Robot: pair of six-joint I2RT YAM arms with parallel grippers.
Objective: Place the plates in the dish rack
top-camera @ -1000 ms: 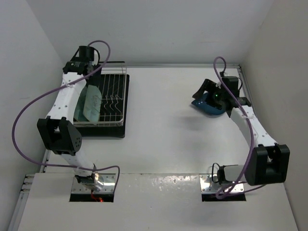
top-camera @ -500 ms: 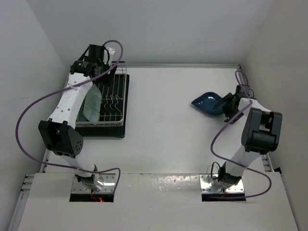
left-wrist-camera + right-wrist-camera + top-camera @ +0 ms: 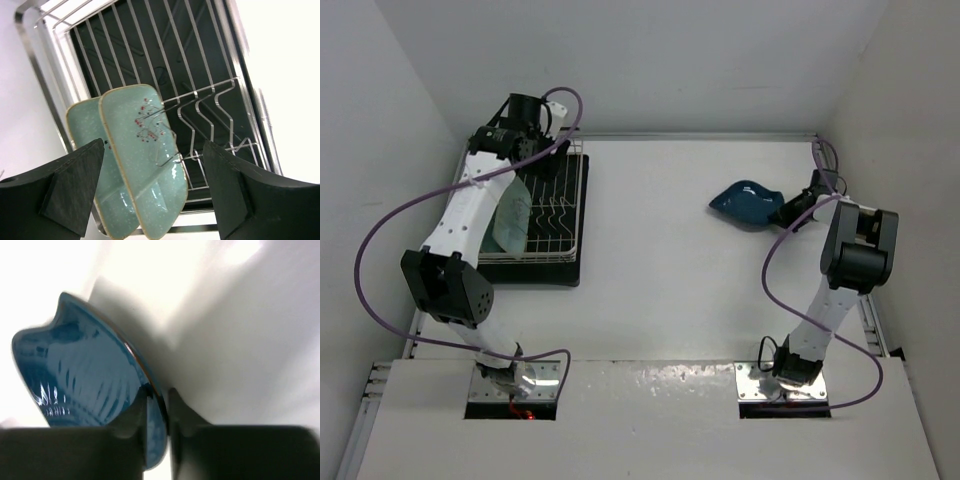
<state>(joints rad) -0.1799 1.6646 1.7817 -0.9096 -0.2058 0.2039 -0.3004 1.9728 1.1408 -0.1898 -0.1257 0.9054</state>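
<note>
Left gripper (image 3: 153, 145): jaws spread wide, nothing between them. It hovers above the dish rack (image 3: 560, 190), over the far end, looking down into it.

Dish rack: white wire, sits on a black drip tray (image 3: 550, 272), far-left part of the table (image 3: 660, 260), close to the left wall.

Two mint-green divided plates are in the rack, standing on edge and leaning, on the left side of it. Front plate (image 3: 145, 170) overlaps the rear plate (image 3: 82, 130); they sit close together, but I can't tell whether they touch. The front one shows small red speckled marks near its upper part, and a bent wire tine crosses its face in the left wrist view. The rest of the rack's tine rows, to the right of the plates, hold nothing.

Right gripper (image 3: 157, 412): jaws clenched on the rim of the blue leaf-shaped dish (image 3: 75, 365). The edge of the dish is pinched between the two fingers, one finger on the inner face and one on the underside. The dish is nearly flat, glossy inner face toward the camera in the right wrist view. It throws a shadow on the table. I can't tell whether its low edge touches the surface.

In the top view the dish is on the far-right part of the table, well apart from the rack. The right arm is folded near the right wall, its gripper on the dish's right end.
</note>
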